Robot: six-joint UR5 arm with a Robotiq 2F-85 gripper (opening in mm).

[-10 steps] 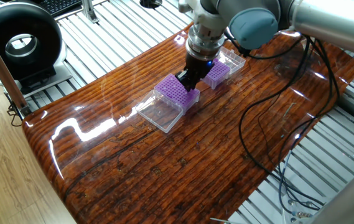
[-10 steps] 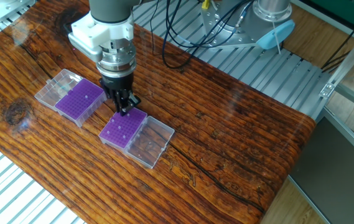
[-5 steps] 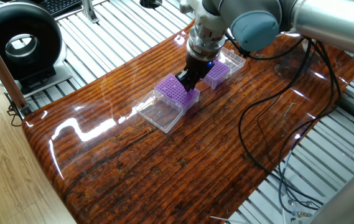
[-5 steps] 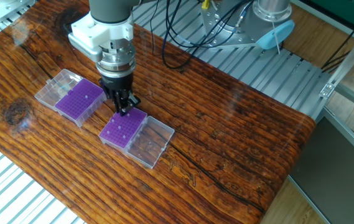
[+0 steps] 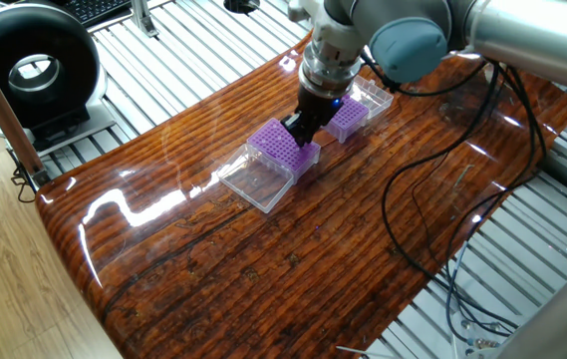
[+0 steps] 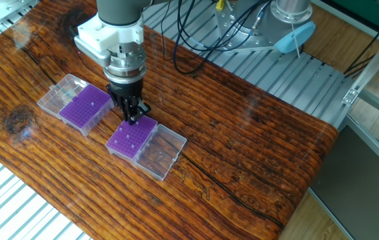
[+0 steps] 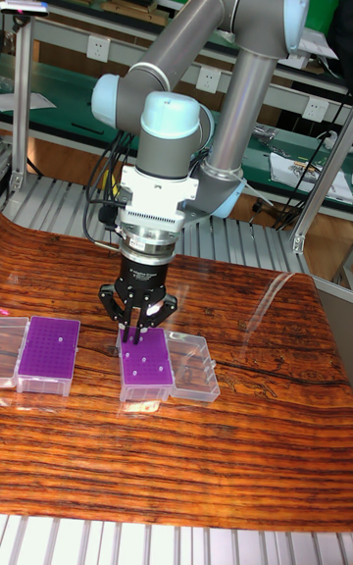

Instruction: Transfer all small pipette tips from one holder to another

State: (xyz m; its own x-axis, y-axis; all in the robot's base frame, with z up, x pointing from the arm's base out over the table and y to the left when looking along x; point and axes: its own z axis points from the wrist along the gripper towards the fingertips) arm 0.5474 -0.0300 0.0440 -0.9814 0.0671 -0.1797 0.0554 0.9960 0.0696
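You have the gripper [image 7: 134, 332], fingertips drawn close, grasp indiscernible, at the centre rack [image 7: 144, 366], where several small pipette tips [image 7: 143, 360] stand; the left rack [image 7: 51, 350] shows one, so transfer seems mid-course.

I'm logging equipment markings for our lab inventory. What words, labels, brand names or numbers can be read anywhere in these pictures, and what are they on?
None can be read.
The arm and its gripper show no legible marking.
The two purple racks and their clear lids are plain.
Papers on the green bench in the tall fixed view carry print too small to read.
White wall plates behind the arm show no readable text.
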